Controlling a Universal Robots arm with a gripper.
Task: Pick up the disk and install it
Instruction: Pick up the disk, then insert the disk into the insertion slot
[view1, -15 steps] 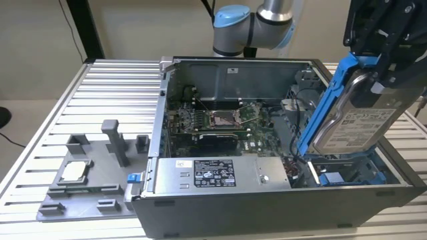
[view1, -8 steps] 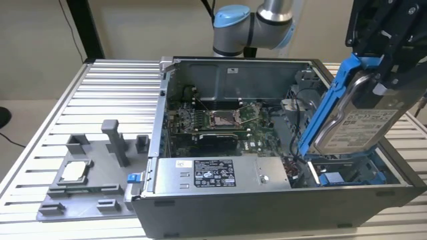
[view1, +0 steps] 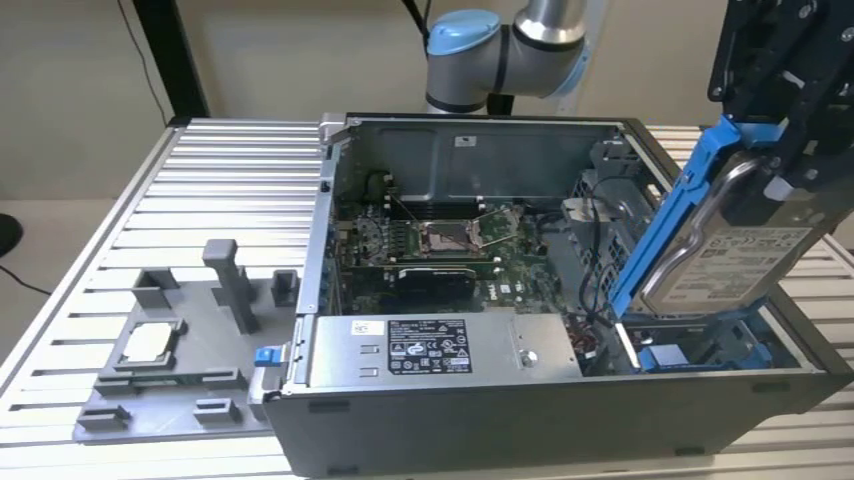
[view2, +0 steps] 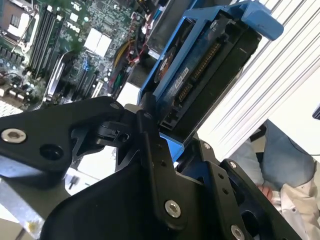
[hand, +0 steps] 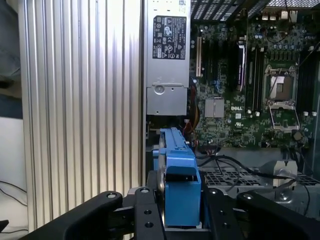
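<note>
The disk (view1: 742, 268), a silver drive with a white label in a blue plastic bracket, hangs tilted and nearly on edge over the open computer case (view1: 534, 400), at the exterior view's right. My gripper (view1: 778, 178) is shut on it from above, black fingers on both sides. The disk's lower end sits just above the blue drive bay (view1: 678, 355) in the case's front right corner. In the second wrist view the disk (view2: 200, 75) shows its connector edge beyond the gripper (view2: 159, 131). In the first wrist view the blue bracket (hand: 180, 180) stands between the fingers (hand: 142, 210).
Inside the case lie the motherboard (view1: 441, 245) and a silver power supply box (view1: 427, 345) with a black label. A grey fixture (view1: 174, 350) holding a small square chip (view1: 147, 342) rests on the ribbed table at the exterior view's left. A person's sleeve (view2: 280, 165) is nearby.
</note>
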